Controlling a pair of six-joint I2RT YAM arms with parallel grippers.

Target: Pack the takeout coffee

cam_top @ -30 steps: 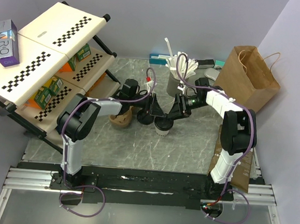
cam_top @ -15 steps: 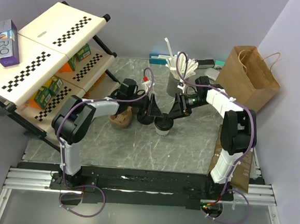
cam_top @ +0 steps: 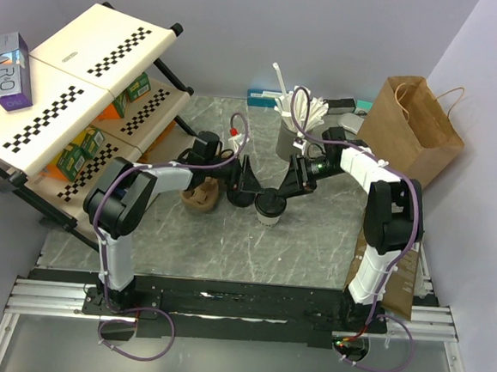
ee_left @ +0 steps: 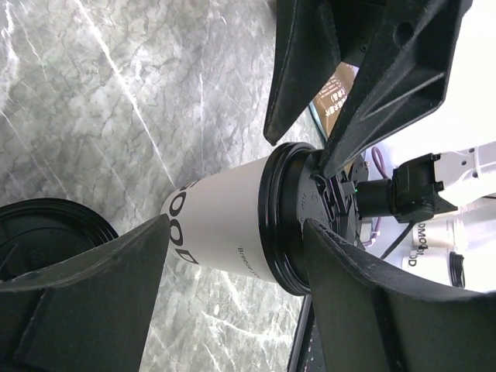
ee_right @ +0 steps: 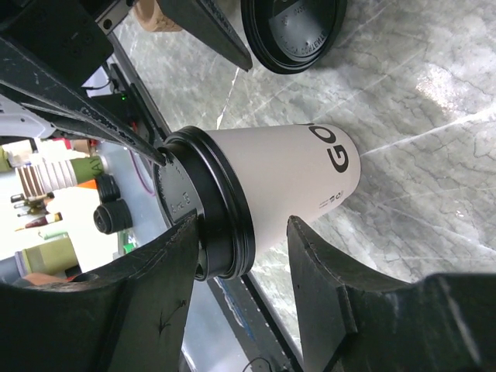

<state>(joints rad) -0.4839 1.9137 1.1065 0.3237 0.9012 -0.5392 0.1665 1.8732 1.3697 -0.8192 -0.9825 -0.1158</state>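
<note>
The takeout coffee cup (cam_top: pixel 267 219) stands upright on the marble table, white with its black lid (cam_top: pixel 270 203) on. It also shows in the left wrist view (ee_left: pixel 225 225) and the right wrist view (ee_right: pixel 302 174). My left gripper (cam_top: pixel 256 193) is open just left of the cup, and one of its fingers (ee_left: pixel 77 310) rests on the lid, the other stands off beside the cup. My right gripper (cam_top: pixel 284 191) is open at the cup's right. Its fingers straddle the lid's rim (ee_right: pixel 221 209): one rests on the lid top, the other lies by the cup wall.
A spare black lid (cam_top: pixel 241 198) lies on the table left of the cup, beside the brown pulp carrier (cam_top: pixel 200 198). A dark grey cup of white sticks (cam_top: pixel 289 133) stands behind. A brown paper bag (cam_top: pixel 408 130) stands at the back right, and a shelf rack (cam_top: pixel 92 96) at the left.
My left wrist has shifted slightly left and back from the cup. The cup and my right gripper have stayed about where they were.
</note>
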